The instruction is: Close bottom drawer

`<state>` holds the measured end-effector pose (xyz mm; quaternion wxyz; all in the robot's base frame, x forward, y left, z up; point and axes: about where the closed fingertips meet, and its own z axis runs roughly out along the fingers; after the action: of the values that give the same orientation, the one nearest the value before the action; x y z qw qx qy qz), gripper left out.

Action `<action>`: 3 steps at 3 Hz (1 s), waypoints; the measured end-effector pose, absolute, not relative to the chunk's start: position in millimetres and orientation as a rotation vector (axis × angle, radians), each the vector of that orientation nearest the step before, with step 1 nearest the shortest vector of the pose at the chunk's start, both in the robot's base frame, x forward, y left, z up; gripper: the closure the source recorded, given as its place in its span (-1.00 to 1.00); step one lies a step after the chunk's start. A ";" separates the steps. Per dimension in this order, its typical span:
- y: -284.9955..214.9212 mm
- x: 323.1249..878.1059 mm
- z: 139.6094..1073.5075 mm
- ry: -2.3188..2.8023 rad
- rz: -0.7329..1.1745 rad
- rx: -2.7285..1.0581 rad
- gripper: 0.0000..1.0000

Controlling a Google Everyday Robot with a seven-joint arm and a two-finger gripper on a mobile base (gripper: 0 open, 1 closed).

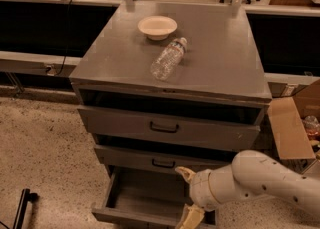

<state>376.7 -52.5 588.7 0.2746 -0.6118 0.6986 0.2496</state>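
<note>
The bottom drawer (142,195) of the grey metal cabinet (125,68) is pulled out, showing its plain grey inside. Its short front panel (130,218) sits at the lower edge of the view; its handle is out of view. My gripper (186,195), on a white arm (265,178) coming from the right, hangs over the drawer's right front corner. Its two beige fingers are spread, one fingertip (183,172) up near the middle drawer, the other (190,217) down at the front panel. It holds nothing.
The middle drawer (160,162) and top drawer (170,128) stand slightly out. A white bowl (157,26) and a lying plastic bottle (168,58) are on the cabinet top. A cardboard box (292,123) stands to the right. A black object (22,208) lies on the floor at left.
</note>
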 end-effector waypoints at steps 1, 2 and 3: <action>-46.5 385.8 557.9 1.861 0.687 -1.576 -1.00; -43.2 383.1 562.1 1.863 0.671 -1.589 -1.00; -24.8 392.3 538.8 1.757 0.640 -1.615 -1.00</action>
<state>392.3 -24.8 538.8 0.3290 -0.6171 0.6716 0.2446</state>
